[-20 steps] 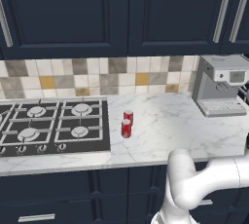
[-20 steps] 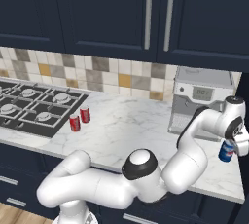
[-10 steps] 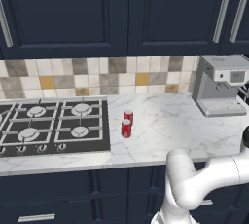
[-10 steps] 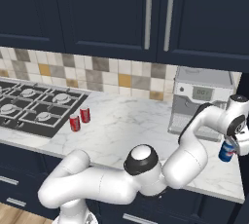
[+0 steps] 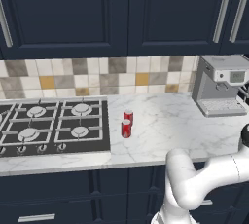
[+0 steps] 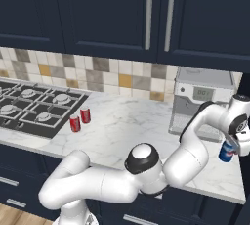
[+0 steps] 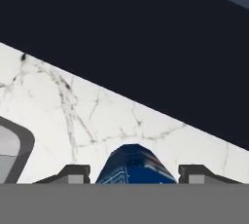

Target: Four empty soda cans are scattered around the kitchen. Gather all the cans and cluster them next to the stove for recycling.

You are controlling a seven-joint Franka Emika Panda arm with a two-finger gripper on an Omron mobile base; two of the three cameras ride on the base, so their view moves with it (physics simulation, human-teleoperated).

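white marble bench point(image 6: 132, 126) runs the width of the kitchen, and at its near right corner the gripper point(image 6: 233, 146) is at a blue soda can point(image 6: 226, 151). in the hand view the blue soda can point(image 7: 134, 166) sits between the two dark fingertips point(image 7: 73, 173); whether the tips press the can or merely flank it i cannot tell. just beyond the can, toward the wall, stands a grey coffee machine point(image 6: 201, 100). far to the left of it, near the middle of the bench, two red soda cans point(image 5: 127, 124) stand upright close together, one a little nearer than the other, just right of the stove point(image 5: 51, 126). the stove is a black cooktop with grey grates and a row of knobs along its front. behind everything runs a beige and grey tile backsplash point(image 5: 102, 76), and navy cabinets point(image 5: 116, 13) hang above it.
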